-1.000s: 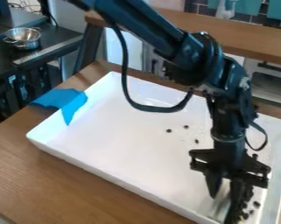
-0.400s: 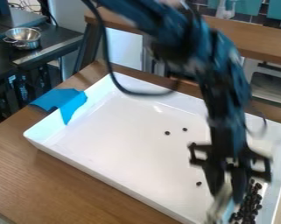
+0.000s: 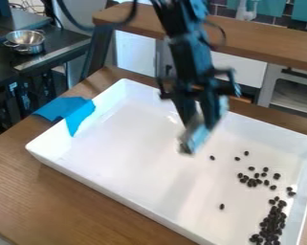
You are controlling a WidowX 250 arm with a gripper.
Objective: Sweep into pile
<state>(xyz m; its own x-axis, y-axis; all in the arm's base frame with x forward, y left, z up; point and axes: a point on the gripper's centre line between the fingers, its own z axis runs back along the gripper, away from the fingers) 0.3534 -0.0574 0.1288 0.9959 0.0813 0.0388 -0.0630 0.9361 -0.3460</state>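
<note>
The black gripper (image 3: 202, 119) hangs over the back middle of the white tray (image 3: 143, 153), shut on a small flat sweeper (image 3: 194, 139) that is pale with a light-blue part. That sweeper is tilted, and its lower end is above or on the tray floor; I cannot tell which. Dark beans (image 3: 271, 224) lie heaped along the tray's right side near the front corner. A looser cluster of beans (image 3: 251, 181) sits behind and to the left of the heap. Single beans (image 3: 222, 206) lie apart, one in front and several toward the sweeper.
Raised walls surround the tray on a wooden table (image 3: 85, 201). Blue cloth or tape (image 3: 69, 111) drapes over its left back edge. A metal colander (image 3: 26, 41) stands on a dark counter at the back left. A wooden ledge (image 3: 277, 45) runs behind the table.
Holding the sweeper, the gripper has moved from the front right corner up and left to the tray's back middle. More beans show at the right, several of them where the arm blocked the view before.
</note>
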